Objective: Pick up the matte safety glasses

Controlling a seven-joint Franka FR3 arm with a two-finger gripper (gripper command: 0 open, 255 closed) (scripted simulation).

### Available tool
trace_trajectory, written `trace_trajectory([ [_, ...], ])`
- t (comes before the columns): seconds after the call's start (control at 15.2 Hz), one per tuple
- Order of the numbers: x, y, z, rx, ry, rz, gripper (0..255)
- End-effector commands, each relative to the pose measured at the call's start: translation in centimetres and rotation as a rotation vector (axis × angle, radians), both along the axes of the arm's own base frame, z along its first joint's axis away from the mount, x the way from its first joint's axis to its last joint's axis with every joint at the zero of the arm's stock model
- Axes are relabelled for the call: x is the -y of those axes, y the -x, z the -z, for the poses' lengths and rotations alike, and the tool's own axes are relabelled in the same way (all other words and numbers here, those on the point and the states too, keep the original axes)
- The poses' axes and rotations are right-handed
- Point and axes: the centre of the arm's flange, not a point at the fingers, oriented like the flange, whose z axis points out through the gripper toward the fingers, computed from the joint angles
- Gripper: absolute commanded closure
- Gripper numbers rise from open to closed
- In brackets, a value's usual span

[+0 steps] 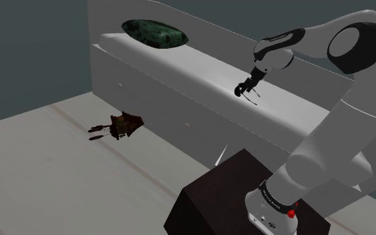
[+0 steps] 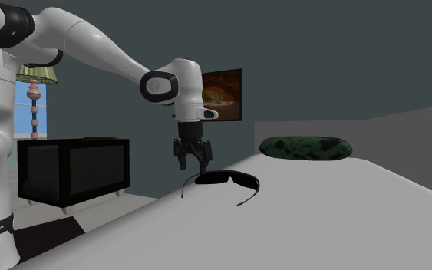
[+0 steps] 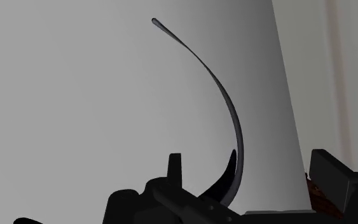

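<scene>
Just beneath the claw (image 2: pixel 192 166), on the pale top of the bed (image 2: pixel 337 222), the black safety glasses (image 2: pixel 226 179) are lying flat and opened out. The claw is hanging tip-down over one end of their front piece. Its two fingers (image 3: pixel 174 167) are standing apart and clasping nothing. In the wrist view, one thin curved temple arm (image 3: pixel 225 95) is running out from between the fingers and away from the claw across the bed's surface. Whether a fingertip is touching the frame, I cannot tell.

Well apart from the claw, farther along the same bed, a mottled dark green pillow (image 2: pixel 305 148) is resting at the far end of the mattress. Below the claw and back toward the arm's base, the dark stand (image 1: pixel 213 193) is sitting on the floor (image 1: pixel 39 173) close beside the bed. Off the bed's side, well away from the claw, a small dark brown object (image 1: pixel 123 125) is lying on that pale floor; what it is cannot be made out.

Behind the claw in the second exterior view, a framed picture (image 2: pixel 223 94) is hanging on the dark wall. Lower down, a black cabinet (image 2: pixel 72 170) is standing on the floor. Past the arm, a lamp (image 2: pixel 37 74) with a greenish shade is showing against a bright window.
</scene>
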Motion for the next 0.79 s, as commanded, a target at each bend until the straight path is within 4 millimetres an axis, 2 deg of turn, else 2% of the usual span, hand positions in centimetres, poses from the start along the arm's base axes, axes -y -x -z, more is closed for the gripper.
trace_trajectory([
  [0.0,0.08,-0.04,1.10,0.000,0.000,0.000,0],
  [0.07,0.08,-0.04,1.93,0.000,0.000,0.000,0],
  [0.2,0.08,-0.04,1.93,0.000,0.000,0.000,0],
  [0.26,0.11,-0.03,1.93,0.000,0.000,0.000,255],
  [0.73,0.12,-0.02,1.95,0.000,0.000,0.000,255],
])
